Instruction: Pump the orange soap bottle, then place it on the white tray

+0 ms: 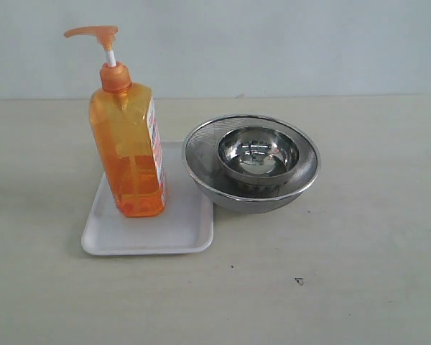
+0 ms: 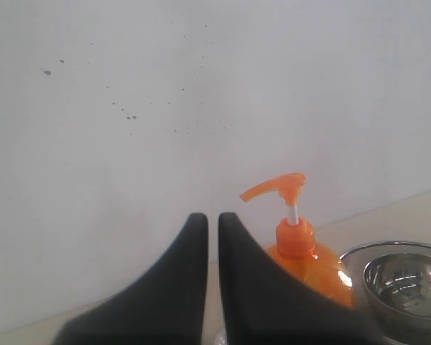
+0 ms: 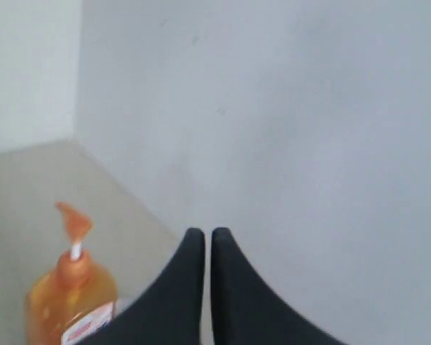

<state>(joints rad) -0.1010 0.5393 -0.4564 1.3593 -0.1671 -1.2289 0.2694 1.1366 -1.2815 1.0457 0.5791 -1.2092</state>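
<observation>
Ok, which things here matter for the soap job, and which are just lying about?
For the job:
orange soap bottle, standing upright on the tray
white tray

Lying about:
mesh steel bowl, beside the tray
smaller steel bowl, sitting inside it

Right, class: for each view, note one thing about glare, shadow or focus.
Exterior view: sharp, glare inside the inner steel bowl. Left wrist view: left gripper dark and soft-edged, orange soap bottle clearer. Right wrist view: everything soft, the bottle blurred.
</observation>
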